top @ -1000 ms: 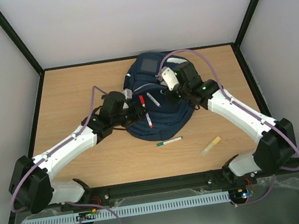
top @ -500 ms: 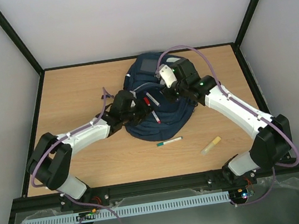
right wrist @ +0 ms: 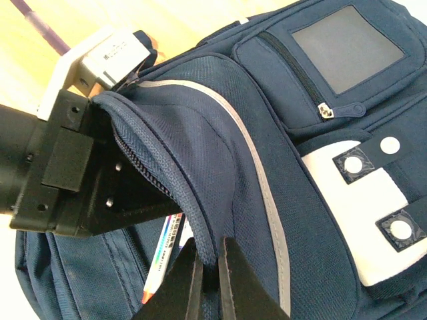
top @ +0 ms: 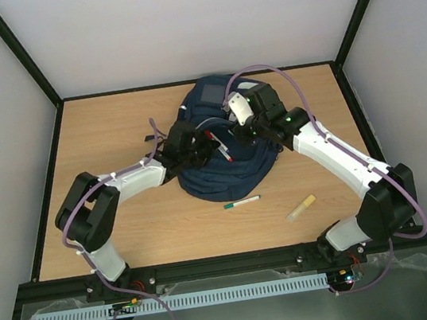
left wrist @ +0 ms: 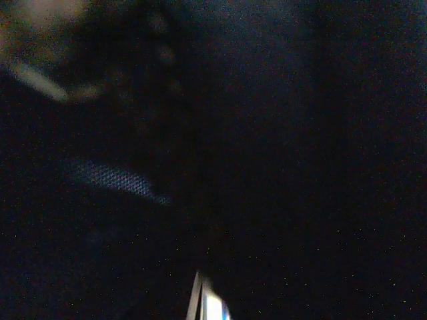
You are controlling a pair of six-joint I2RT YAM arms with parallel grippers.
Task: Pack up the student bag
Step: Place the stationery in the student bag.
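Note:
The student bag (top: 226, 166), navy with a grey stripe and white patches (right wrist: 347, 187), lies at the middle back of the table. My right gripper (right wrist: 210, 280) is shut on the zip edge of the bag's flap (right wrist: 200, 167) and holds it lifted. My left gripper (top: 205, 145) reaches under that flap from the left, shut on a red-and-white marker (top: 220, 149) that sticks out crosswise. One white pen with coloured print (right wrist: 162, 257) shows below the left gripper's black body (right wrist: 73, 180). The left wrist view is almost black, with a pale sliver (left wrist: 207, 307) at the bottom.
A green-capped marker (top: 241, 202) lies on the wooden table (top: 112, 127) just in front of the bag. A pale yellow stick (top: 301, 208) lies further right. Black frame posts border the table on both sides.
The left arm has pushed forward and to the right, carrying the marker under the lifted flap. The right gripper has kept the flap raised in about the same place.

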